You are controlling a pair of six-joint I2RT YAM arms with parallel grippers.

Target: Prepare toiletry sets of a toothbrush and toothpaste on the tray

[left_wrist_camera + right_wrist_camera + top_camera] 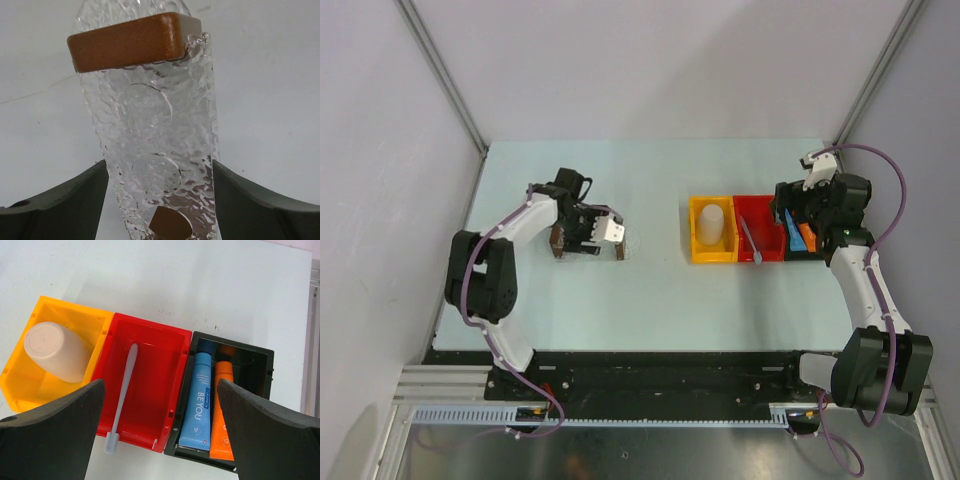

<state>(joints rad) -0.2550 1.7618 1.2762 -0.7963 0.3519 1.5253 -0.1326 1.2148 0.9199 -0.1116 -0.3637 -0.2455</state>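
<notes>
From above, the tray (620, 250) lies left of the table's middle, its long axis running left to right with a wooden block at each short end. The left gripper (584, 234) sits right over it. Well apart to the right stand a yellow bin (697, 205), a red bin (770, 208) and a black bin (790, 256) in a row. The right gripper (796, 214) hangs over the red and black ones, so the right arm is by far the nearer to the toiletries.

In the left wrist view, the clear tray runs away from the camera between the two fingers (55, 205), with a brown block (132, 42) at its far end. The jaws stand wide, close against the tray's long edges. I cannot tell whether they press it or only flank it. Nothing lies in the tray.

In the right wrist view, the jaws are spread wide and hold nothing. The toothbrush (122, 390) lies in the red bin, left of the gap's middle. Its long axis runs near to far, so it is crosswise to the line the jaws close along. The blue toothpaste (197, 400) and the orange toothpaste (222, 410) lie side by side in the black bin, parallel to the brush and right of the middle. A beige cup (55, 352) stands upside down in the yellow bin.

A straight drop, shifted a little left or right, should likely bracket either item
</notes>
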